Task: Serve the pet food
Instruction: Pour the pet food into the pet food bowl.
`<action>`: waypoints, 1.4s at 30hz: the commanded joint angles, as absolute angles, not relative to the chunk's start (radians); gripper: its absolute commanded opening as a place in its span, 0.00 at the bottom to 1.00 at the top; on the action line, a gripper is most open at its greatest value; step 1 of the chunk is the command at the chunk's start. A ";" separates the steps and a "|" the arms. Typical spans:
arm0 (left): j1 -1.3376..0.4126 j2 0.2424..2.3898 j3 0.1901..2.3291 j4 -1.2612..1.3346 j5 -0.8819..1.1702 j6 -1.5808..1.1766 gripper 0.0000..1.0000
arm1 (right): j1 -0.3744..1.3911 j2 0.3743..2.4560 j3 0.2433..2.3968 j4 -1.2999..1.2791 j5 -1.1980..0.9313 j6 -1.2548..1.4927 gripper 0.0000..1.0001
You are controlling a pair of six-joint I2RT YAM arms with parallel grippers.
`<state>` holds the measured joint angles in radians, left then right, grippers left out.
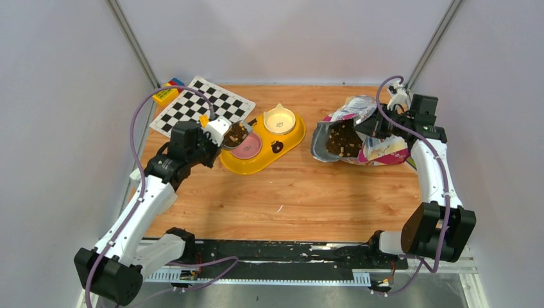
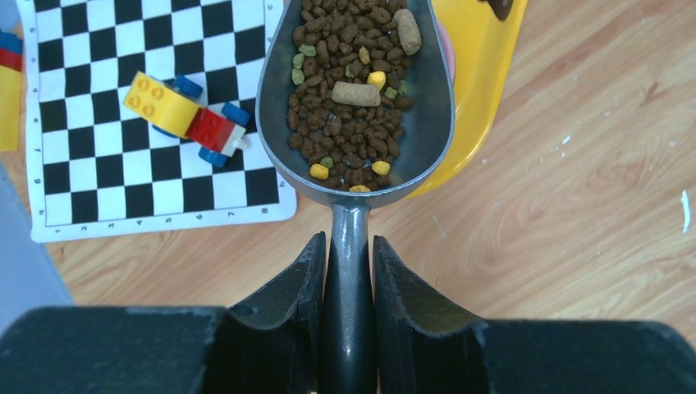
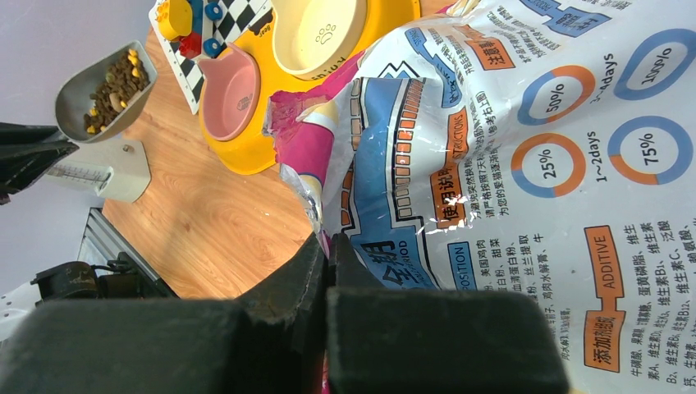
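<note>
Where the grey walls (image 1: 58, 96) close in on three sides, the overhead view shows only a wooden table (image 1: 289, 192), its near edge cut off behind a dark rail and the arm bases at the bottom of the frame. At the upper right lies the glossy printed bag (image 1: 382, 149). Its far side is hidden by the right arm's wrist, and in the right wrist view its print runs off the right edge. The right gripper (image 3: 328, 246) is clamped tight on the bag's torn rim, with the foil disappearing between the fingers. The bag's mouth gapes toward the centre. A yellow double-bowl feeder (image 1: 256, 163) sits at centre left. In the left wrist view only a sliver of it shows at the top. A checkerboard mat (image 1: 186, 109) lies at the upper left, with one corner under the feeder's edge or against it; I cannot tell which. The left gripper (image 2: 349, 242) is closed on the handle of a grey scoop (image 2: 427, 107), and the end of the handle is lost between the fingers. The scoop's bowl hangs over the feeder's left end, and contact is unclear. The pet food (image 2: 341, 123) fills the scoop, brown with a few yellow and green bits, and more shows in the bag's mouth. Small toy bricks (image 2: 185, 115) rest on the mat.
</note>
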<state>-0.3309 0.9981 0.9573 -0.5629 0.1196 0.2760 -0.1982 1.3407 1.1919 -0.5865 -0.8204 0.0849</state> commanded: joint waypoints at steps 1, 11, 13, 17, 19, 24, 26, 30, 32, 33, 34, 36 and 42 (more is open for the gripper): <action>-0.324 0.953 0.931 -0.553 0.123 0.345 0.00 | -0.205 1.297 1.216 -0.494 -0.857 0.099 0.00; -0.325 0.986 0.918 -0.635 0.105 0.373 0.00 | -0.206 1.289 1.207 -0.493 -0.863 0.095 0.00; -0.325 1.010 0.924 -0.649 0.095 0.378 0.00 | -0.206 1.289 1.206 -0.493 -0.864 0.094 0.00; -0.324 1.060 0.952 -0.685 0.079 0.387 0.00 | -0.206 1.284 1.205 -0.493 -0.869 0.094 0.00; -0.325 1.084 0.968 -0.699 0.072 0.388 0.00 | -0.206 1.283 1.203 -0.494 -0.871 0.092 0.00; -0.325 1.147 1.039 -0.742 0.053 0.386 0.00 | -0.206 1.282 1.200 -0.494 -0.876 0.089 0.00; -0.325 1.175 1.072 -0.760 0.050 0.384 0.00 | -0.205 1.281 1.198 -0.493 -0.877 0.089 0.00; -0.325 1.240 1.142 -0.799 0.051 0.381 0.00 | -0.206 1.275 1.197 -0.494 -0.880 0.089 0.00; -0.325 1.283 1.171 -0.820 0.058 0.382 0.00 | -0.206 1.273 1.196 -0.494 -0.879 0.088 0.00; -0.325 1.293 1.189 -0.827 0.060 0.382 0.00 | -0.206 1.271 1.195 -0.493 -0.879 0.086 0.00; -0.325 1.313 1.196 -0.840 0.062 0.384 0.00 | -0.206 1.270 1.195 -0.494 -0.880 0.087 0.00; -0.325 1.339 1.217 -0.860 0.056 0.387 0.00 | -0.206 1.270 1.194 -0.494 -0.881 0.086 0.00; -0.325 1.401 1.274 -0.916 0.028 0.399 0.00 | -0.206 1.271 1.195 -0.493 -0.886 0.084 0.00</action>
<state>-0.3302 1.3788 1.2034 -0.8799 0.0429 0.3702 -0.2001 1.3220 1.1770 -0.5777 -0.8211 0.0772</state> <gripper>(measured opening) 0.305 0.010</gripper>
